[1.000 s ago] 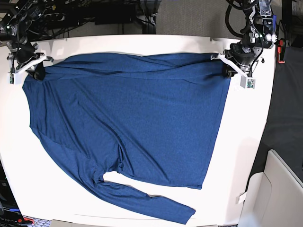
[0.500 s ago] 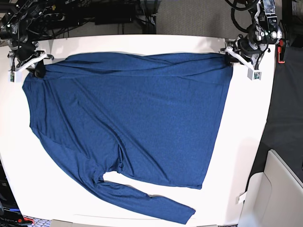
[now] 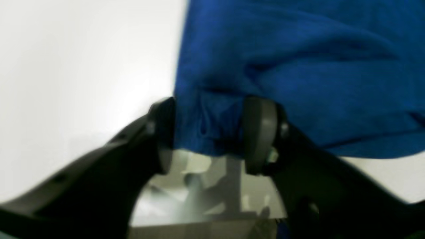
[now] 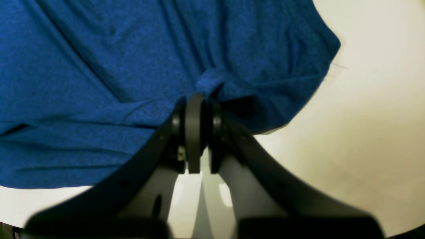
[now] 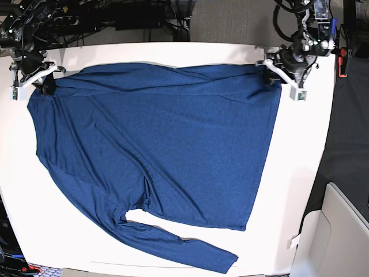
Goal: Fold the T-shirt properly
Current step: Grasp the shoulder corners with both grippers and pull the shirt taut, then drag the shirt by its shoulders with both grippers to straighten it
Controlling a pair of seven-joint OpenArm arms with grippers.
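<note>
Since the earlier base frames the left gripper (image 5: 271,78), at the far right corner, has shifted: it pulled out past the cloth's edge, then came back in over the corner. Everything else lies as it did.

Going left to right in the base view: the right gripper (image 5: 45,86) sits at the far left corner of the T-shirt (image 5: 155,150), and the right wrist view shows its fingers (image 4: 194,129) pressed together on a bunched pinch of the blue fabric. The shirt itself lies spread flat across the white tabletop (image 5: 300,173), a band already turned over along the far edge, 1 sleeve trailing off toward the near edge. At the right, the left wrist view shows the fingers (image 3: 259,132) standing apart with the shirt's corner between them, not yet clamped.

My reading: the left side let go and is re-taking its corner, so the next fold cannot be drawn until both corners are held
</note>
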